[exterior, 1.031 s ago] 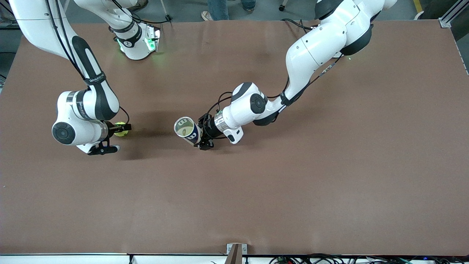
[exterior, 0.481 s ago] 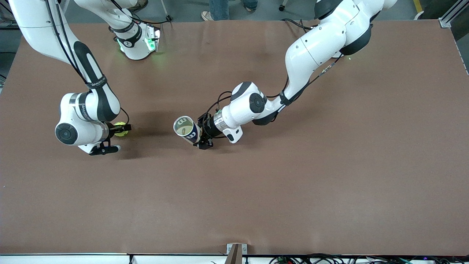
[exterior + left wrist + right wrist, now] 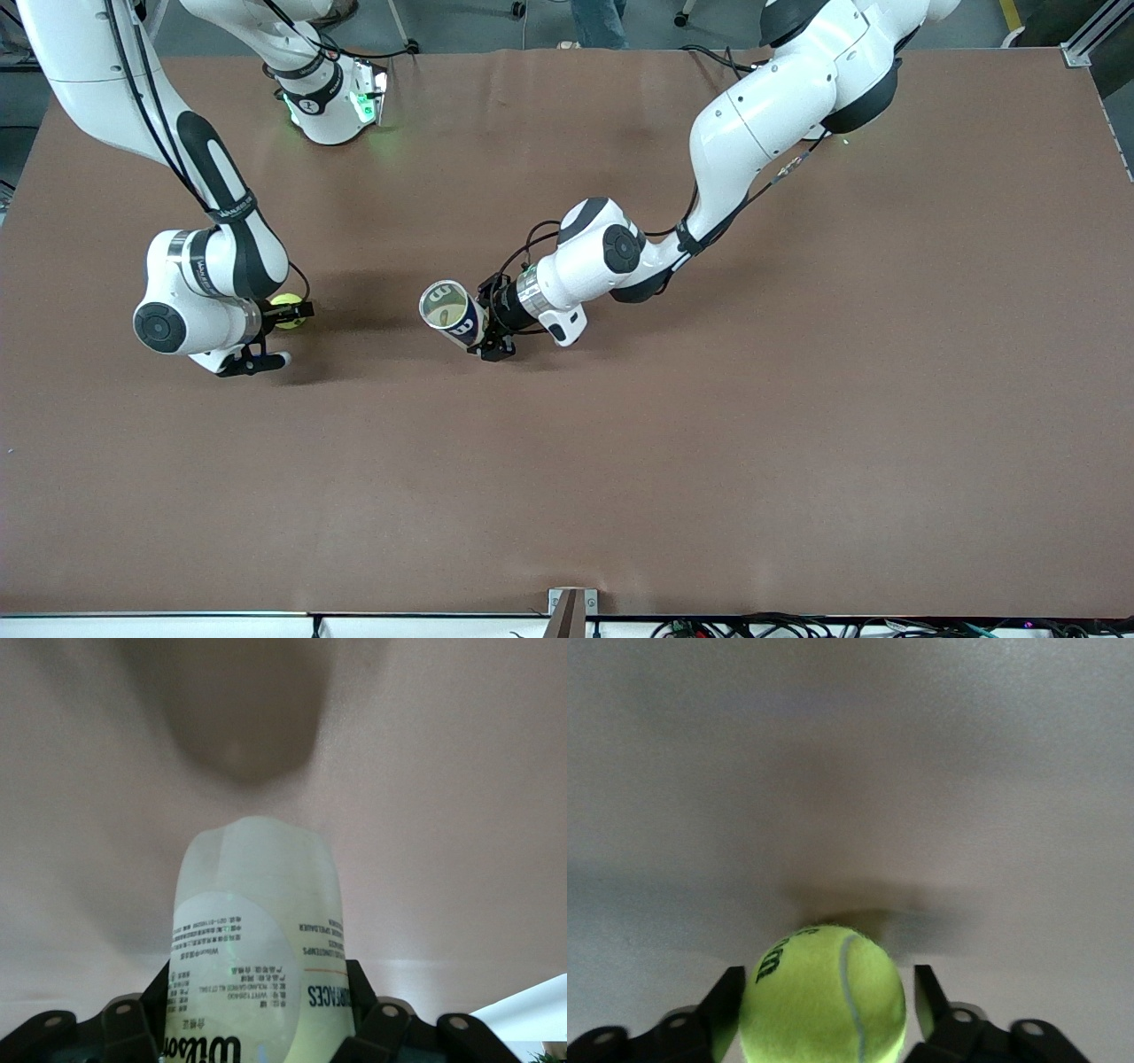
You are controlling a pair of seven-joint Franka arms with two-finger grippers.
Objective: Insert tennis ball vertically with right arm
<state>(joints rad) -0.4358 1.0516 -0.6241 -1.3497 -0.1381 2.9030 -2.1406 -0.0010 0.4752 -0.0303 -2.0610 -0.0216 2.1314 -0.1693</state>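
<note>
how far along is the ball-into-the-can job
Done: the left gripper holds the clear ball can, its open mouth facing up toward the front camera.
In hand: the right gripper is at the tennis ball, one finger on each side; a firm grip can't be confirmed.
Left: lift the ball, carry it over the can, lower it in.

Both arms are glossy white shells with broad black bands at the joints. The right arm [image 3: 208, 257] has a round black cap on its wrist housing, small dark lettering on a band, and thin black cables along it. The left arm [image 3: 753, 124] has a silver wrist ring and looping black cables.
</note>
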